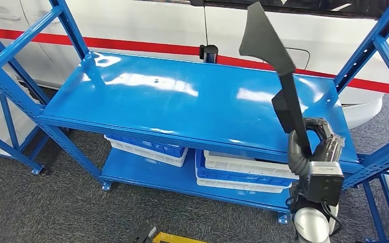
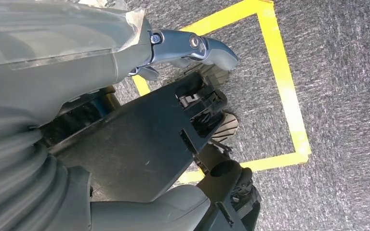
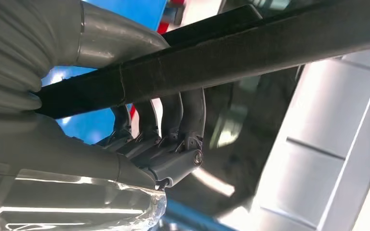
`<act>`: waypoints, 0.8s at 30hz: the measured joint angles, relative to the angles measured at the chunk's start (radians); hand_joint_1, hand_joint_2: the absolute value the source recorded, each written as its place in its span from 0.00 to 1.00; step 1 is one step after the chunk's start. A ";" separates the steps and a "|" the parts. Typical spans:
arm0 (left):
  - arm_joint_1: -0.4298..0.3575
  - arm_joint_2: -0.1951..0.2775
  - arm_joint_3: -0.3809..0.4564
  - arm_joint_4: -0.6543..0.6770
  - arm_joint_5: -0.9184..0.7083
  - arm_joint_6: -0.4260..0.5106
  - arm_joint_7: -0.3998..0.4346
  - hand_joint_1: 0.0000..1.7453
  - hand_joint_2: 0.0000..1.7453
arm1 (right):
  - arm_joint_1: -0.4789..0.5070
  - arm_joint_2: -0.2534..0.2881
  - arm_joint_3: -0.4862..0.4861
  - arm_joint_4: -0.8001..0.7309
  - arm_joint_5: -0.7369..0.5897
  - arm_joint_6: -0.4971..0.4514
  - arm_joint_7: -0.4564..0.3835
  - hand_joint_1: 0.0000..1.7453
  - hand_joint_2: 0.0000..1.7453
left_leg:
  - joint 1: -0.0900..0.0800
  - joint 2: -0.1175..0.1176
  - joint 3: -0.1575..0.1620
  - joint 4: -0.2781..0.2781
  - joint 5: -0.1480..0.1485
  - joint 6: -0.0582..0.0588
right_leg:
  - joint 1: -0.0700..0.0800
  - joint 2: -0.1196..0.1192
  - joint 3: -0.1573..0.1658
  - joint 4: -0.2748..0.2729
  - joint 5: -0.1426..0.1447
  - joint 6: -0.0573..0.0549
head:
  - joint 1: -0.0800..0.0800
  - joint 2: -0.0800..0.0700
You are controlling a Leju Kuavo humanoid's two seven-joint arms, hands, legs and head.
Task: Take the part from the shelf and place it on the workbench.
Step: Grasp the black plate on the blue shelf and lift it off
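Observation:
The part (image 1: 269,44) is a long black piece with a broad pointed blade at its top and a narrow stem. It stands nearly upright above the right end of the blue shelf's top board (image 1: 182,96). My right hand (image 1: 318,148) grips the stem low down, just in front of the shelf's right front edge. In the right wrist view the stem (image 3: 250,48) runs across the picture with the dark fingers (image 3: 173,120) wrapped around it. My left hand (image 2: 125,53) hangs over the grey floor, fingers apart and holding nothing.
White and blue bins (image 1: 149,150) (image 1: 243,174) sit on the lower board. Blue uprights (image 1: 10,81) (image 1: 370,50) frame the shelf. A white vehicle with a red stripe (image 1: 147,45) stands behind. Yellow tape (image 2: 284,82) marks a square on the carpet.

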 joint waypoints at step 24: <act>0.007 0.007 0.018 0.000 0.026 0.003 -0.015 0.00 1.00 | 0.096 0.014 -0.034 -0.123 -0.088 0.107 -0.088 1.00 1.00 | -0.001 0.001 0.024 -0.036 0.009 0.032 | -0.014 0.001 -0.072 0.137 -0.060 0.011 | 0.001 0.000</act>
